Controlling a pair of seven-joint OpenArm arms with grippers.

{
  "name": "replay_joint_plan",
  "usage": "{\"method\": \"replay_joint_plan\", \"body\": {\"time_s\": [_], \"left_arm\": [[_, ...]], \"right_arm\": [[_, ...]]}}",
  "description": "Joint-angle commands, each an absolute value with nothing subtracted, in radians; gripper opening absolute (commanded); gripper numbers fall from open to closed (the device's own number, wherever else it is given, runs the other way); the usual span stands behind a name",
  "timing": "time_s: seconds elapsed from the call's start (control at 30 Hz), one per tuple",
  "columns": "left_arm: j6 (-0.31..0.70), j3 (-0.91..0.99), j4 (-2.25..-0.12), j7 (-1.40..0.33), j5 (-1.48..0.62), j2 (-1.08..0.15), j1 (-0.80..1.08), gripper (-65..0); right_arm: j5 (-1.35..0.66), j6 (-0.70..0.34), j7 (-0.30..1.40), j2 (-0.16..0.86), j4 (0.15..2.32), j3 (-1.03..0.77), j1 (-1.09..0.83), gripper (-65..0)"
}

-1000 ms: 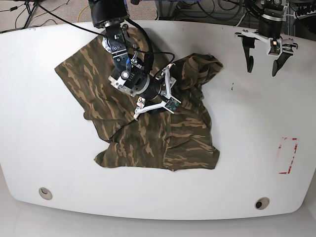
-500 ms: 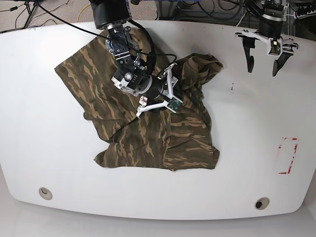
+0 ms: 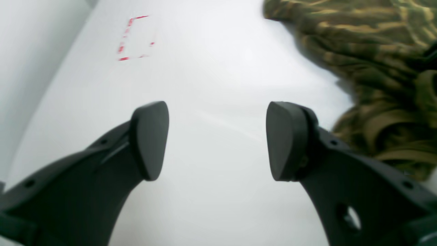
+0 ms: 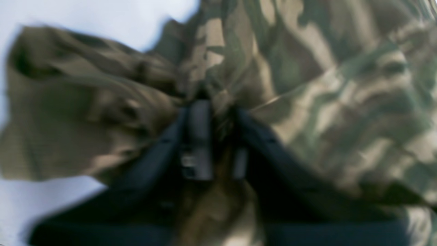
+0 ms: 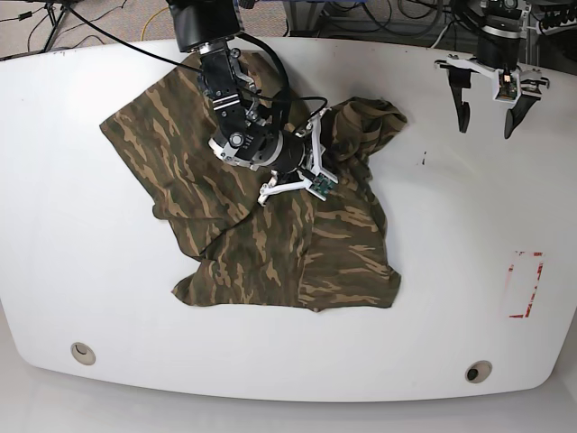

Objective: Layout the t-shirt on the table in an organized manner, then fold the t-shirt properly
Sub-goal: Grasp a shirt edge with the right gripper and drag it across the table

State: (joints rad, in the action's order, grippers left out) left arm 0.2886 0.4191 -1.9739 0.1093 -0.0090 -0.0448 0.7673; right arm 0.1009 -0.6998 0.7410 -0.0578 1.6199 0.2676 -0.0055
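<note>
The camouflage t-shirt (image 5: pixel 270 262) lies crumpled across the middle of the white table (image 5: pixel 90 271), bunched up at its upper right. My right gripper (image 5: pixel 326 167) rests on that bunched part. In the right wrist view its dark fingers (image 4: pixel 199 136) are pinched together on a fold of the t-shirt (image 4: pixel 324 85), so the right gripper (image 4: pixel 215 112) is shut on cloth. My left gripper (image 5: pixel 487 129) hangs over the table's far right corner, open and holding nothing. In its own view the left gripper (image 3: pixel 217 136) shows bare table between its pads (image 3: pixel 150 140), with the t-shirt (image 3: pixel 375 51) off to the right.
A red-outlined rectangle mark (image 5: pixel 526 284) sits near the table's right edge and also shows as the red mark (image 3: pixel 136 37) in the left wrist view. Two round grommets (image 5: pixel 83 353) (image 5: pixel 478 371) lie near the front edge. Cables and equipment crowd the floor behind the table.
My right gripper's fingers have closed on the t-shirt fold after standing half open, and it has shifted slightly to the right. The left gripper has barely moved.
</note>
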Motion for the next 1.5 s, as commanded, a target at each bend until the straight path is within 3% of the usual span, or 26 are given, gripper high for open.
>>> {"method": "replay_joint_plan", "body": {"time_s": [0.0, 0.4, 0.8, 1.23, 1.47], "left_arm": [[0.285, 0.426, -1.989, 0.139, -0.016, -0.051, 0.776, -24.2], [0.285, 0.424, -1.986, 0.139, -0.016, -0.053, 0.774, -24.2], [0.285, 0.389, -1.939, 0.136, -0.016, -0.071, 0.711, -23.7], [0.285, 0.173, -1.934, 0.130, -0.015, -0.113, 0.631, -23.6], [0.285, 0.044, -1.934, 0.012, -0.016, -0.113, 0.555, -23.6]], "right_arm": [[0.082, -0.698, 0.722, -0.064, 1.638, 0.268, 0.012, -65.0], [0.087, -0.698, 0.716, -0.062, 1.774, 0.263, 0.022, -65.0], [0.079, -0.698, 0.716, -0.064, 1.870, 0.139, 0.176, -65.0], [0.077, -0.698, 0.716, -0.022, 1.870, 0.076, 0.390, -65.0], [0.087, -0.698, 0.719, -0.021, 1.870, 0.077, 0.504, -65.0]]}}
